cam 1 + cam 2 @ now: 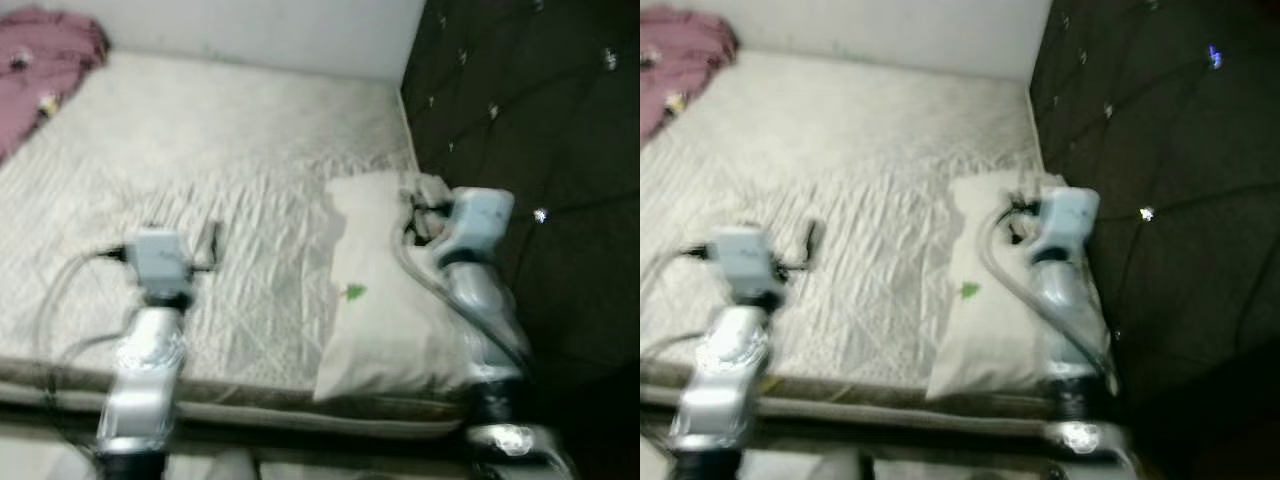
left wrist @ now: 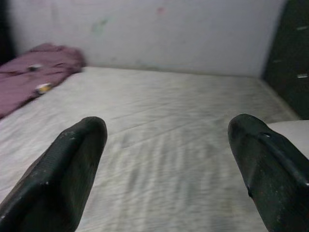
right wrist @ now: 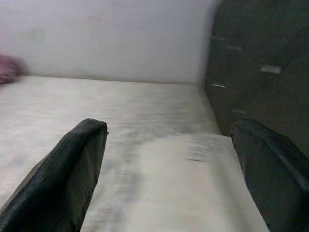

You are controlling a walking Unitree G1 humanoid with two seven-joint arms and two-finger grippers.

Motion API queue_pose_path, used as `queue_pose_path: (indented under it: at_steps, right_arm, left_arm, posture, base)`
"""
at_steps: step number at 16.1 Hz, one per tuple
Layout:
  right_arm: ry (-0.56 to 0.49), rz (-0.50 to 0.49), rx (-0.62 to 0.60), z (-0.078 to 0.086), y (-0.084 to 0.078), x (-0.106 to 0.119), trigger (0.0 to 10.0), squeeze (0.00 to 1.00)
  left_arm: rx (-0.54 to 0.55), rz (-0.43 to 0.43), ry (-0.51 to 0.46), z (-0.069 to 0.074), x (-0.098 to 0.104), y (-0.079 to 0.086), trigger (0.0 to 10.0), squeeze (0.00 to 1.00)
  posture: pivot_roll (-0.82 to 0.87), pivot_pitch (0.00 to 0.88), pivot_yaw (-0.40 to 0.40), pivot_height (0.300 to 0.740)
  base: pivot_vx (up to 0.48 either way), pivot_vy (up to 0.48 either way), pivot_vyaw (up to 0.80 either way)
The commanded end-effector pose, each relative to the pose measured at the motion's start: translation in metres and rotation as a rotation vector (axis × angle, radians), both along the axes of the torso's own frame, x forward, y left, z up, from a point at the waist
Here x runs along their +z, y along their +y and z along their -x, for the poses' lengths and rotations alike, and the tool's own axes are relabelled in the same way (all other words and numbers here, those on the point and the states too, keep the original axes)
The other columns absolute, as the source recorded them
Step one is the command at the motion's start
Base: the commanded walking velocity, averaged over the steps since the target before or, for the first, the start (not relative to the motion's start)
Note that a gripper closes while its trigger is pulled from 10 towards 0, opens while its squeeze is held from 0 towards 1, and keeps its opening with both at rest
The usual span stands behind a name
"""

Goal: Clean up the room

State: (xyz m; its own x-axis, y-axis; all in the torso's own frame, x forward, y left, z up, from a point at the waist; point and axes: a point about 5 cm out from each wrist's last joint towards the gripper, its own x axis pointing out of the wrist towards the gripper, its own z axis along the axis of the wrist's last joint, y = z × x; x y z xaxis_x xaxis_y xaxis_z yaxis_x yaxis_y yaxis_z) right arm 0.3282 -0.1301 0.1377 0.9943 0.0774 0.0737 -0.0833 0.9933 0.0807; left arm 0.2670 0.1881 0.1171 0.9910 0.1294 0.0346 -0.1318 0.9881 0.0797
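Observation:
A white pillow (image 1: 380, 300) with a small green mark lies on the white mattress (image 1: 200, 150), close to the dark headboard. A crumpled pink blanket (image 1: 40, 60) sits at the far left corner of the bed. My left gripper (image 2: 166, 140) hovers over the middle of the mattress, open, with nothing between its fingers (image 2: 72, 159). My right gripper (image 3: 169, 140) hangs above the pillow (image 3: 193, 183), open and holding nothing. In the head view the right wrist sits over the pillow's far end (image 1: 470, 225).
A dark tufted headboard (image 1: 540, 120) rises along the right side. A white wall (image 1: 280, 30) closes the far side of the bed. The mattress's near edge (image 1: 250, 405) runs just in front of my arms. The picture is blurred.

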Motion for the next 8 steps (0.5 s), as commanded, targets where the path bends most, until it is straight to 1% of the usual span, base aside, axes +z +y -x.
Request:
queue_pose_path:
  at_steps: [1,3,4,6,8]
  right_arm:
    - [0.010,0.021,-0.044,-0.0002,-0.0166,-0.0026,10.0,0.00]
    - [0.008,0.024,-0.041,-0.0014,-0.0162,-0.0021,10.0,0.00]
    - [-0.003,0.033,-0.047,-0.0027,-0.0178,-0.0003,10.0,0.00]
    - [0.005,0.031,-0.048,-0.0023,-0.0186,-0.0020,10.0,0.00]
    - [0.009,0.030,-0.041,-0.0020,-0.0157,-0.0030,10.0,0.00]
  left_arm:
    - [-0.034,0.015,-0.032,-0.0042,0.0066,-0.0108,10.0,0.00]
    - [-0.033,0.013,-0.037,-0.0049,0.0073,-0.0109,10.0,0.00]
    - [-0.015,0.000,-0.053,-0.0057,0.0079,-0.0102,10.0,0.00]
    - [-0.010,0.025,-0.055,-0.0052,0.0076,-0.0098,10.0,0.00]
    - [-0.042,0.048,-0.058,-0.0053,0.0088,-0.0109,10.0,0.00]
  posture:
    - [0.00,0.000,-0.036,0.740]
    - [0.00,0.000,-0.036,0.740]
    - [0.00,0.000,-0.042,0.740]
    - [0.00,0.000,-0.049,0.740]
    - [-0.01,0.000,-0.039,0.740]
  base:
    - [0.000,0.454,0.00]
    - [0.000,0.454,0.00]
    - [0.000,0.454,0.00]
    - [0.000,0.454,0.00]
    - [0.000,0.454,0.00]
